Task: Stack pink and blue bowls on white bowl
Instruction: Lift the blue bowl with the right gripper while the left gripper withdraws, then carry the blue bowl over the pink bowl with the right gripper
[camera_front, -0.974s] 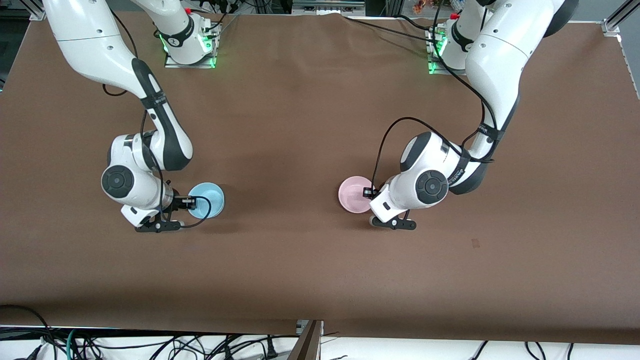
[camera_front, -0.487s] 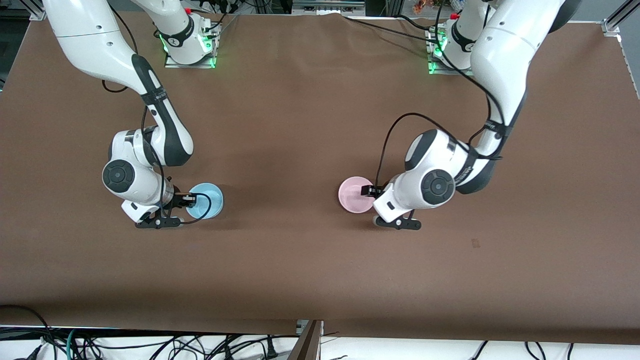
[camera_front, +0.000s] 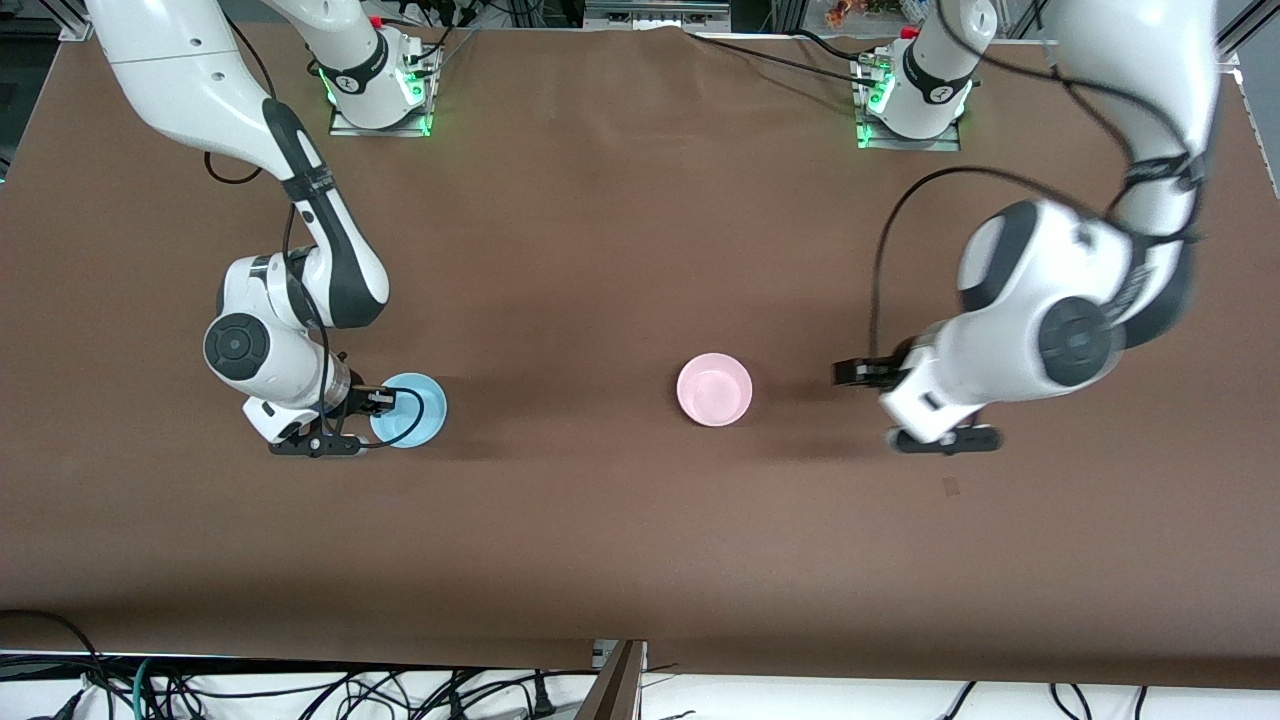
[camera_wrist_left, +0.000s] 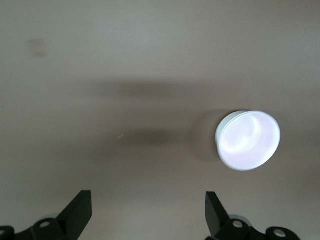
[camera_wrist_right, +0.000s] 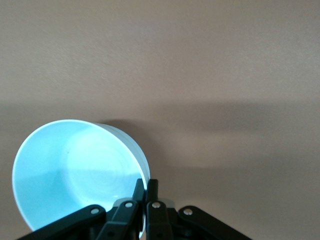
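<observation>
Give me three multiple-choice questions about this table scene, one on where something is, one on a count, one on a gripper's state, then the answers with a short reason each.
1. Which end of the table is the blue bowl toward?
A. The right arm's end
B. The left arm's end
C. Dead centre

2. How many bowls show on the table?
A. One
B. Two
C. Three

3. What is the right gripper doing?
A. Open over bare table
B. Shut on the pink bowl
C. Shut on the blue bowl's rim

Answers: 1 A, it sits beside the right arm's wrist. 2 B, only the blue bowl and the pink bowl appear; no white bowl shows. 3 C, the right wrist view shows the fingers pinched on the rim, while the left gripper hangs open over bare table, apart from the pink bowl.
</observation>
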